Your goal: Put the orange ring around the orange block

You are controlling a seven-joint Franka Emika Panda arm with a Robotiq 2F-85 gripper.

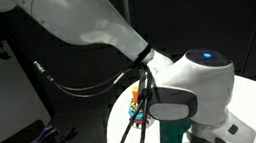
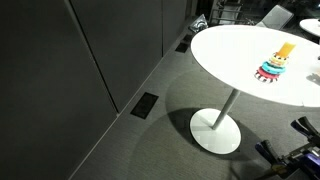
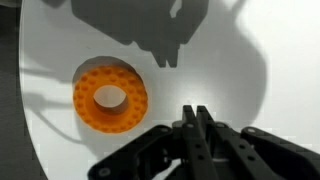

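The orange ring [image 3: 110,97] lies flat on the white table [image 3: 240,70], plump and knobbly, with its hole facing up. My gripper [image 3: 195,110] is nearly shut, its two fingertips slightly apart with nothing between them. It hangs above the table, to the right of the ring and apart from it. The orange block [image 2: 286,48] is the narrow upright peg on top of the multicoloured ring-stack toy [image 2: 274,66], near the table's far side. In an exterior view the toy [image 1: 138,108] shows partly behind the arm's cables. The ring is out of sight in both exterior views.
The round white table [image 2: 225,50] stands on a single pedestal over grey carpet. Its edge runs close to the left of the ring in the wrist view [image 3: 24,100]. My arm and its cables [image 1: 119,78] fill much of an exterior view. Dark panels stand behind.
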